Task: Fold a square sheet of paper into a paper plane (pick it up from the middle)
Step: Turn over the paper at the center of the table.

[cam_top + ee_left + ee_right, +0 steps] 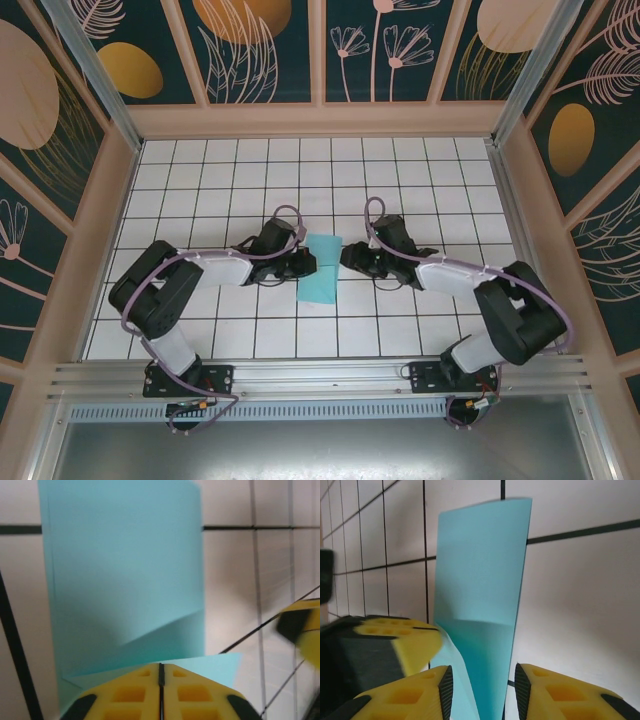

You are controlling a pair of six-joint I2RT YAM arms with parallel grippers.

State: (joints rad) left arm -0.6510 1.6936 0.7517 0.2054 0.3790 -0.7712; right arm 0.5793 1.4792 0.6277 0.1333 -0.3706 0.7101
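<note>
Left tool point(160, 667) on folded cyan sheet point(125, 580)

Top looks down; wrist views closely share paper point(125, 580).

The light-blue paper point(480, 565) is seen as a long folded strip stretched away over the white tiled table point(580, 605). A crease is seen running across it, and the near part is shaded darker. Its near end is straddled by the right gripper point(482, 687), whose yellow fingers point(555, 692) are held apart, one on each side. The paper's lower left edge is met by the blurred left gripper point(405, 642).
</note>
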